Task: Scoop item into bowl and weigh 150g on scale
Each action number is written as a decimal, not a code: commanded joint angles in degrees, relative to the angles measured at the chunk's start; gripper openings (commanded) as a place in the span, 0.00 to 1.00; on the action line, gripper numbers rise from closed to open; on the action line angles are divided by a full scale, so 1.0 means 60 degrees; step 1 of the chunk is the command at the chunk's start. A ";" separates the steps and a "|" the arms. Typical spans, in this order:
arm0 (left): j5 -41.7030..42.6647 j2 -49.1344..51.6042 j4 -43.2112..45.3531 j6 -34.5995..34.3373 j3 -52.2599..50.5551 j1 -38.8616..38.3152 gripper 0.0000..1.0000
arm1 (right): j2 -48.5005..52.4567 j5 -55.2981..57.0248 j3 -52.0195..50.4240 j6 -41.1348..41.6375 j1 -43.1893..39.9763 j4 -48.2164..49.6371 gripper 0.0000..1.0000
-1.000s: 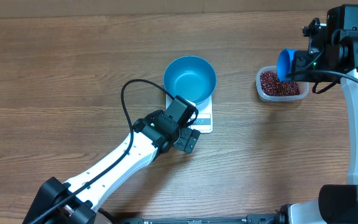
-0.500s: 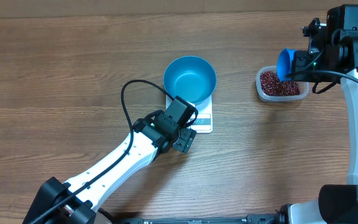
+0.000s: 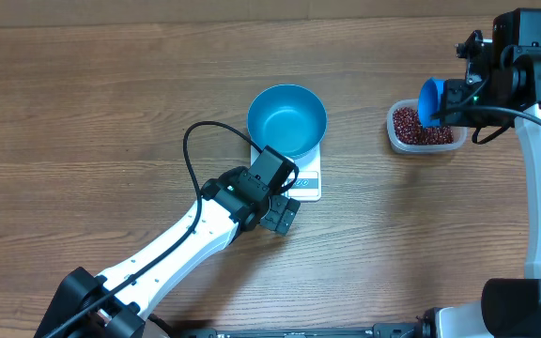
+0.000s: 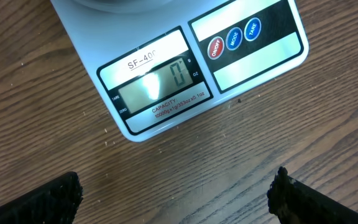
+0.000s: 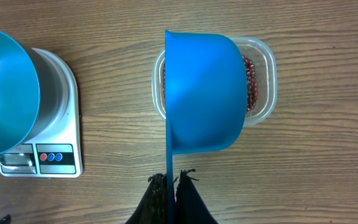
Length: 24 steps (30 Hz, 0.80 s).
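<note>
Left pincer [image 4: 176,198] wide open, lower centre of overhead view, over the surface [image 3: 111,113] just short of the scale [image 3: 309,178]. Display reads 0. Bowl [image 3: 286,119] sits on the scale. Upper right: beans [image 3: 419,129] in clear tub [image 3: 394,137]. Right pincer [image 5: 170,186] clamps the scoop [image 5: 204,93] handle, scoop above the tub.

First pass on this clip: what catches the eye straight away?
At mid-table an empty deep blue bowl sits on the white scale, whose display shows zero. On the right, the right gripper is shut on a blue scoop held over a clear tub of red-brown beans. The left gripper hovers open over the wood beside the scale's display edge.
</note>
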 commanded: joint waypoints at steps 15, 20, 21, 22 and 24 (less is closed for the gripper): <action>-0.0058 0.0550 -0.2335 0.0448 0.2918 0.0000 1.00 | 0.0011 -0.0080 -0.0033 -0.0007 -0.0018 0.0058 0.04; 0.0415 0.1610 -0.2973 0.0550 0.3286 -0.0011 1.00 | 0.0011 -0.0080 -0.0033 -0.0007 -0.0018 0.0029 0.04; 0.0419 0.1694 -0.3049 0.0550 0.3286 -0.0011 1.00 | 0.0011 -0.0080 -0.0033 -0.0011 -0.0018 0.0018 0.04; 0.0390 0.1763 -0.3249 0.0528 0.3282 -0.0011 1.00 | 0.0011 -0.0076 -0.0033 -0.0011 -0.0018 -0.0015 0.04; 0.0364 0.1759 -0.3461 0.0168 0.3275 -0.0011 1.00 | 0.0011 -0.0080 -0.0033 -0.0011 -0.0018 -0.0007 0.04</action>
